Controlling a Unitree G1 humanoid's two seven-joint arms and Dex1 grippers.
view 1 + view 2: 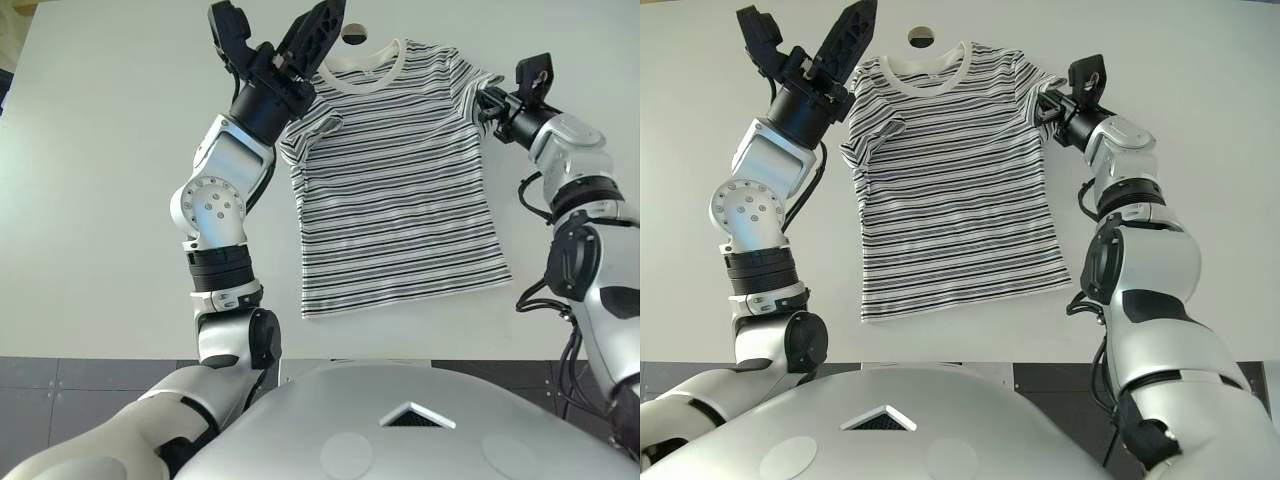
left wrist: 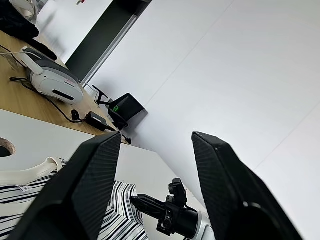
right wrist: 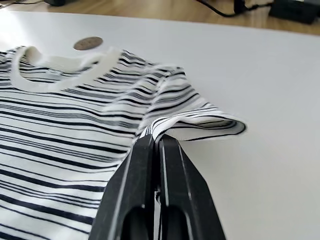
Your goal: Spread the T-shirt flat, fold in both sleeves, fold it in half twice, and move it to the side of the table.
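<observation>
left arm (image 1: pixel 215 205): silver-grey shells, black joint bands, round elbow disc ringed with small screws | right arm (image 1: pixel 575 190): silver shells, black wrist housing, loose black cables by elbow | left gripper (image 1: pixel 278 12): black, broad tapered fingers (image 2: pixel 95 185), finely ribbed | right gripper (image 3: pixel 156 142): narrow smooth black fingers | chest (image 1: pixel 330 400): silver-grey, small diamond vent

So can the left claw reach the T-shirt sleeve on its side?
Probably yes: the left claw is open and raised right by that sleeve, and nothing lies between them.

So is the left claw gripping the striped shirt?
No, the left gripper stands part open in the air, holding no part of the striped T-shirt.
</observation>
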